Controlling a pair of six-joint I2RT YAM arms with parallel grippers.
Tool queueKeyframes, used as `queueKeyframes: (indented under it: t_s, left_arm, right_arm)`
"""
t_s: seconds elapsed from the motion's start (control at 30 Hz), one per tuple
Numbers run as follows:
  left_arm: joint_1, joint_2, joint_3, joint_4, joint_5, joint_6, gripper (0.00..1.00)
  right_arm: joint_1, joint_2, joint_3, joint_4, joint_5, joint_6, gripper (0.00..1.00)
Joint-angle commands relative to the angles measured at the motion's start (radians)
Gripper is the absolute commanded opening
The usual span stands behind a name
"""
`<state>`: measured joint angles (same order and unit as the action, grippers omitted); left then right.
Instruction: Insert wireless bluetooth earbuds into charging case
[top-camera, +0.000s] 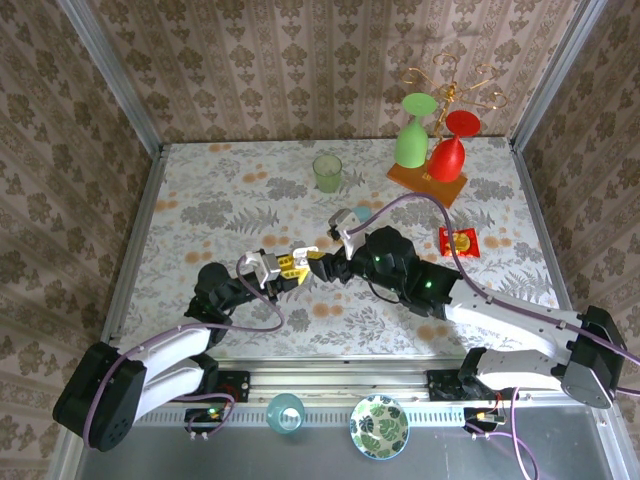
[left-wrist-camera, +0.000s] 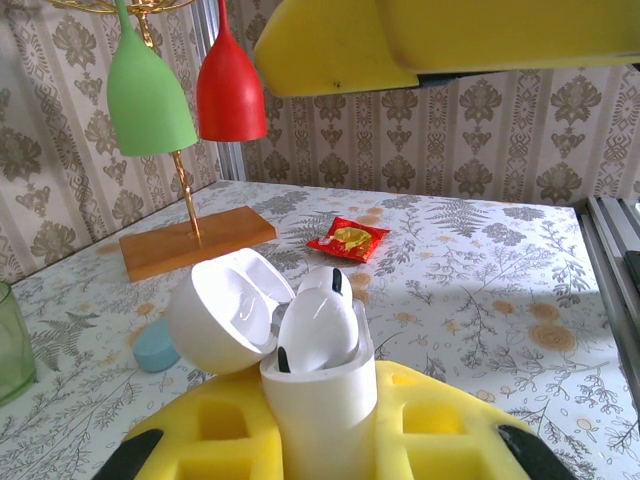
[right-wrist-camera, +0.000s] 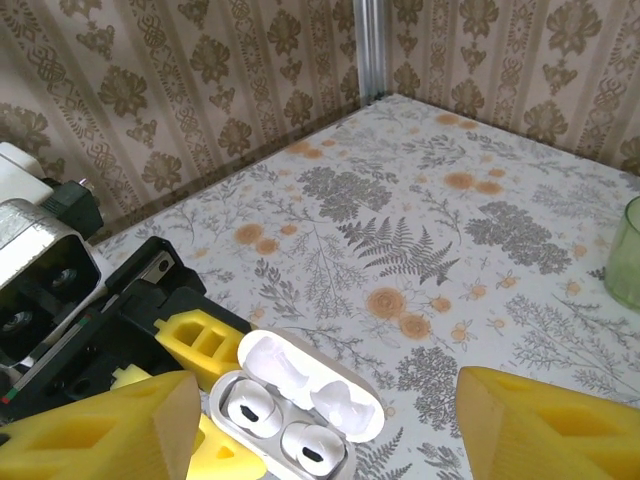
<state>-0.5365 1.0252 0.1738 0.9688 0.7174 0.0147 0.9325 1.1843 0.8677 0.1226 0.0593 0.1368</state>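
Observation:
My left gripper (top-camera: 285, 266) (left-wrist-camera: 320, 435) is shut on the white charging case (left-wrist-camera: 322, 400) (right-wrist-camera: 285, 425), holding it upright between yellow foam fingers (left-wrist-camera: 440, 430). The lid (left-wrist-camera: 222, 312) is swung open. Two white wireless bluetooth earbuds (right-wrist-camera: 250, 408) (right-wrist-camera: 312, 447) sit side by side in the case's wells; the nearer earbud (left-wrist-camera: 318, 325) shows in the left wrist view. My right gripper (top-camera: 318, 262) (right-wrist-camera: 330, 430) hangs just above the case, open, its yellow fingers (right-wrist-camera: 550, 425) spread wide to either side and touching nothing.
A pale blue rounded object (top-camera: 362, 213) (left-wrist-camera: 155, 345) lies on the table behind the grippers. A green cup (top-camera: 327, 172) stands at the back. At the back right is a wooden stand (top-camera: 428, 183) with green and red glasses, and beside it a red packet (top-camera: 461, 241).

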Motion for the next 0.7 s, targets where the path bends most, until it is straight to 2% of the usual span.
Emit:
queueKeyframes:
  t_s: [0.0, 0.33, 0.47, 0.67]
  left_arm:
    - [-0.005, -0.018, 0.006, 0.031, 0.036, 0.011, 0.0]
    - [-0.011, -0.021, 0.01, 0.045, 0.057, 0.004, 0.0]
    - [-0.011, -0.022, 0.006, 0.044, 0.05, 0.013, 0.0]
    - [-0.011, -0.022, 0.001, 0.044, 0.049, 0.022, 0.0]
  right_arm:
    - [-0.004, 0.028, 0.027, -0.031, -0.053, 0.048, 0.69]
    - [-0.01, 0.096, 0.051, -0.076, -0.064, 0.058, 0.7]
    - [-0.018, 0.066, 0.038, -0.064, -0.066, 0.08, 0.7]
    - [-0.093, 0.014, -0.02, 0.0, -0.134, 0.162, 0.7]
